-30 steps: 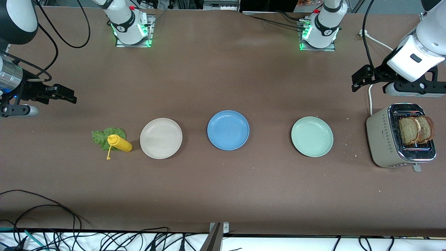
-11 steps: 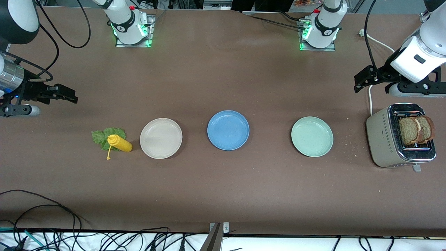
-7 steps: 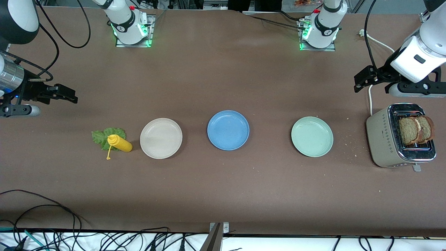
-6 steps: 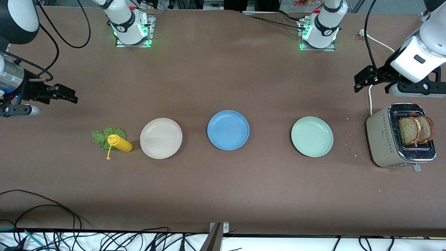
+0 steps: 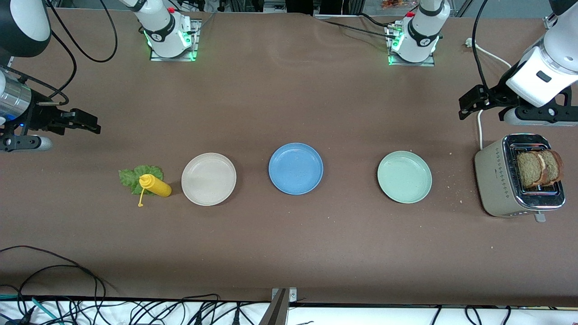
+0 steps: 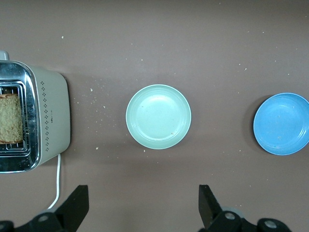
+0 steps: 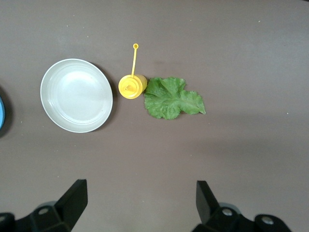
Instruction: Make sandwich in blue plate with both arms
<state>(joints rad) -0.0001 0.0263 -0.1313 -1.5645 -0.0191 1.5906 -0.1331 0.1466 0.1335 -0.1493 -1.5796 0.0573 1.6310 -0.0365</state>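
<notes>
One brown table (image 5: 289, 104) is being shown, and everything is being carried on it. Two white arms are being seen, each coming from its own base along the top of the front view. The left hand (image 5: 472, 103) is being held in the air over bare table at the left arm's end, just above the toaster in the front view, with its fingers (image 6: 75, 205) spread wide and nothing being gripped. The right hand (image 5: 81, 122) is being held over bare table at the right arm's end, its fingers (image 7: 72, 198) likewise being kept wide apart and empty.

One beige toaster (image 5: 501, 180) is being seen at the left arm's end, and two slices of brown bread (image 5: 539, 168) are being held upright in its slots, side by side. Three round plates are being laid out in one row, well apart from each other: one pale green plate (image 5: 404, 177) nearest the toaster, one blue plate (image 5: 295, 168) in the middle, and one cream-white plate (image 5: 208, 178) toward the right arm's end. No food is being carried by the blue plate. One green lettuce leaf (image 5: 131, 176) is being seen lying flat toward the right arm's end, and one yellow squeeze bottle (image 5: 156, 185) is being seen between it and the cream-white plate, touching the leaf, its cap strap hanging loose
</notes>
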